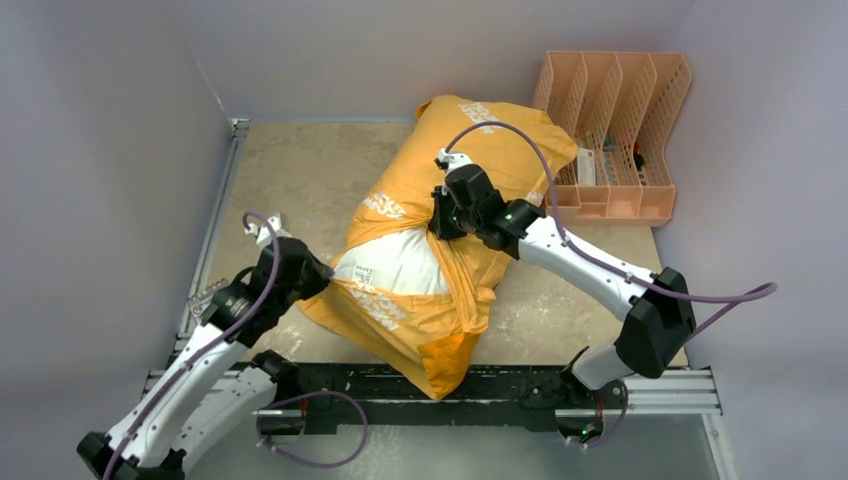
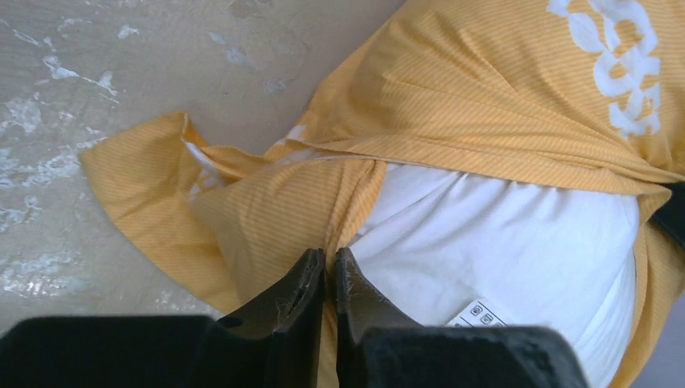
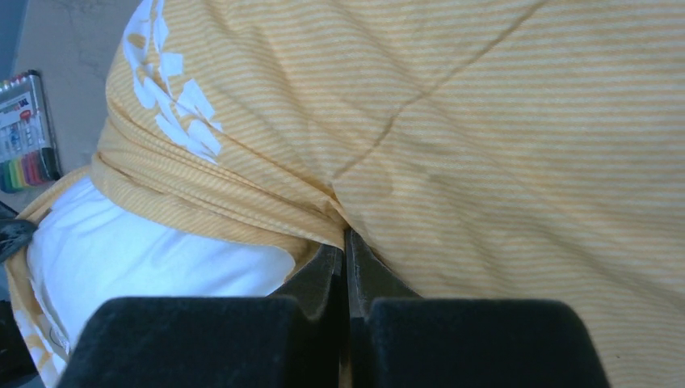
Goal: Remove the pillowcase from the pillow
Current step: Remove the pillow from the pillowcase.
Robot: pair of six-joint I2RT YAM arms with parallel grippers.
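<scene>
The pillowcase (image 1: 490, 150) wraps the pillow (image 1: 400, 262) in the middle of the table (image 1: 300, 170). Its long side runs from the near edge up to the far right, just beside the peach organiser (image 1: 615, 100). The left claw (image 2: 329, 255) pinches orange cloth next to the bare white part. The right claw (image 3: 346, 238) pinches bunched cloth on top.

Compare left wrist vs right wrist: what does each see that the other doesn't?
Left wrist only: the left hand pinching a fold of the pillowcase, and a loose corner flap lying flat on the table. Right wrist only: the right hand pinching bunched fabric, a seam running across the cover, and a marker set at the left edge. Both: orange striped fabric with white lettering, with the bare white pillow exposed.
</scene>
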